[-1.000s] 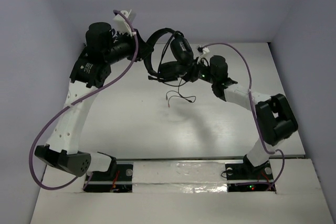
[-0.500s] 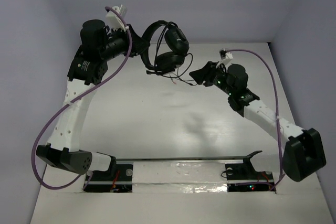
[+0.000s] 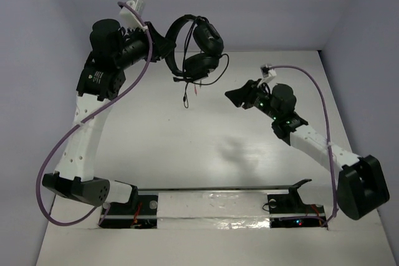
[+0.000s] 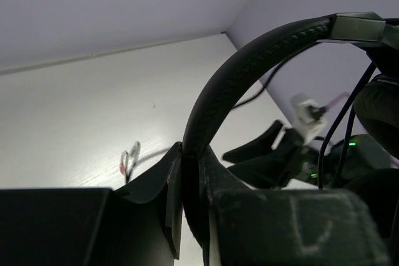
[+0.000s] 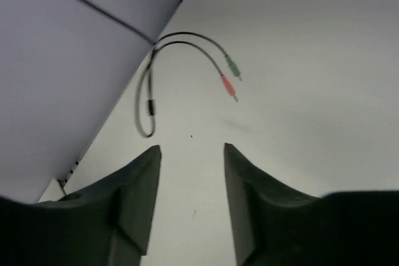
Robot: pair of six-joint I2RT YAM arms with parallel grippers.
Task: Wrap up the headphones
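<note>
Left hand (image 3: 164,46) is clamped on the headband (image 4: 249,73) of the headphones (image 3: 198,51), holding them in the air over the far-left part of the surface (image 3: 187,154). Earcups (image 3: 201,65) hang just right of that hand. Thin cable (image 3: 186,95) dangles below the cups and ends in a green and a red plug (image 5: 232,66). The plugs don't touch the surface. Right hand (image 3: 235,96) is well apart to the right, fingers (image 5: 134,197) partly open, gripping nothing, facing the plugs.
</note>
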